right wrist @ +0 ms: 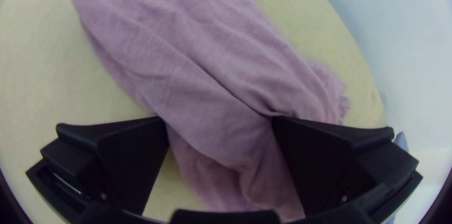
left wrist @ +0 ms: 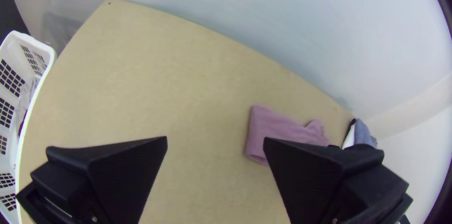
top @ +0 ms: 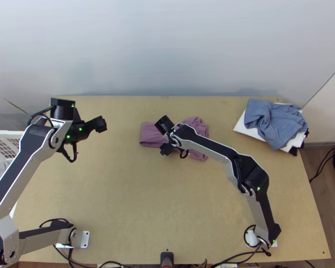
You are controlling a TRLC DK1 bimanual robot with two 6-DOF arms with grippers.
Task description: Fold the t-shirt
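I have the mauve, soft-fabric t-shirt (top: 149, 134) in front of me, lying on the light wooden table (top: 123, 201) around its middle and toward the far edge. On the top view's left its part is a fairly smooth folded band with a straight end; toward the right it goes loose and rumpled, one portion spreading toward the far edge and another toward the near side. My right arm crosses over it, and my right gripper (top: 168, 144), black with two wide flat fingers, is above the cloth. In its wrist view I see my right gripper (right wrist: 219, 120) with its two fingers well apart, the mauve fabric running through the space between them, a deep crease leading up to one finger. I cannot tell whether that finger touches the cloth. My left gripper (top: 90, 127), of the same black flat-fingered kind, is over the table's left part, well apart from the t-shirt. Its wrist view shows me my left gripper (left wrist: 214, 139) with the fingers spread wide and bare table between them. At the far right corner lies a rumpled blue cloth (top: 272, 120) on top of white folded fabric (top: 243, 125), with a bit of black fabric (top: 294, 151) sticking out beneath. Beside the table's left edge I have a white plastic slatted basket (left wrist: 30, 40) with pale cloth (left wrist: 24, 97) in it.
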